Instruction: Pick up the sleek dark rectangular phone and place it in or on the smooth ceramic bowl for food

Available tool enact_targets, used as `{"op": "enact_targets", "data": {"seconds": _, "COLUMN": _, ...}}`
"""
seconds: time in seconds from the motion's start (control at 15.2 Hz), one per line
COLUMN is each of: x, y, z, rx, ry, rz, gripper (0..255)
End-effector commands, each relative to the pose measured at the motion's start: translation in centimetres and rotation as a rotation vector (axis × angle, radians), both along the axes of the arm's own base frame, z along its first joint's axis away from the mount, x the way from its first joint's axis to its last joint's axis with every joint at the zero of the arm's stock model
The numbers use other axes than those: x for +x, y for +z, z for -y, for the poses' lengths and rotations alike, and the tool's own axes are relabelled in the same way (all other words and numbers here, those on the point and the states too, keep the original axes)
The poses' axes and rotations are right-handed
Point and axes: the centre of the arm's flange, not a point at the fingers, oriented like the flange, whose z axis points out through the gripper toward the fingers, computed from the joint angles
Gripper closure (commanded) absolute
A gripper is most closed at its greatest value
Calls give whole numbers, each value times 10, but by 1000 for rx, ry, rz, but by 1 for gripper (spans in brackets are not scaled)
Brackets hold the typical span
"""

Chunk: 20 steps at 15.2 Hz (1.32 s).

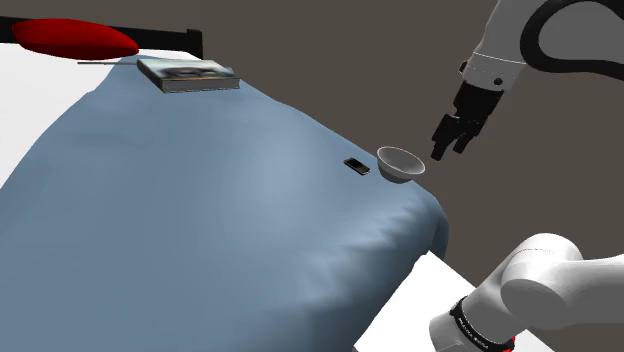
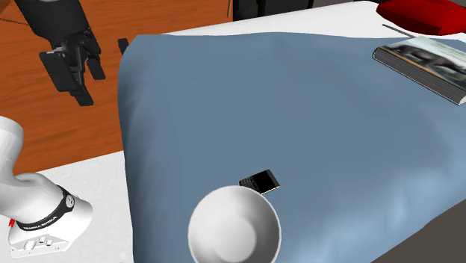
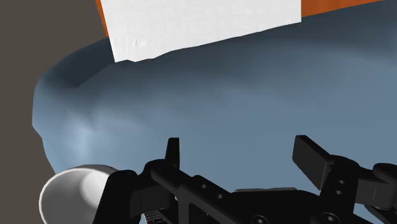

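Black phone (image 1: 356,166) lies just beside white bowl (image 1: 399,163) on blue bedding (image 1: 200,220). Gripper (image 1: 449,146) hovers near bowl, fingers (image 3: 173,153) spread, empty.

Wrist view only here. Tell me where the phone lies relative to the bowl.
Observer: In the shoulder view the phone lies flat on the blue blanket, just left of the bowl, with a small gap between them.
Operator: Give me the gripper's position against that bowl.
Observer: The gripper hangs above and right of the bowl in the shoulder view, beyond the bed's edge.
Operator: Report anything else on the bed.
Observer: A book and a red cushion lie at the far end, well away from the phone.
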Motion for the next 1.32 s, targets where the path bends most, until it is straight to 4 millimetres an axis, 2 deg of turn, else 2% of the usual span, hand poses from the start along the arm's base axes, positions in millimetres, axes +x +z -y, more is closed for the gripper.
{"op": "enact_targets", "data": {"seconds": 0.0, "x": 0, "y": 0, "z": 0, "rx": 0, "ry": 0, "rz": 0, "gripper": 0}}
{"op": "enact_targets", "data": {"seconds": 0.66, "x": 88, "y": -71, "z": 71, "rx": 36, "ry": 110, "rz": 3, "gripper": 0}}
{"op": "enact_targets", "data": {"seconds": 1.25, "x": 174, "y": -136, "z": 124, "rx": 69, "ry": 209, "rz": 5, "gripper": 0}}
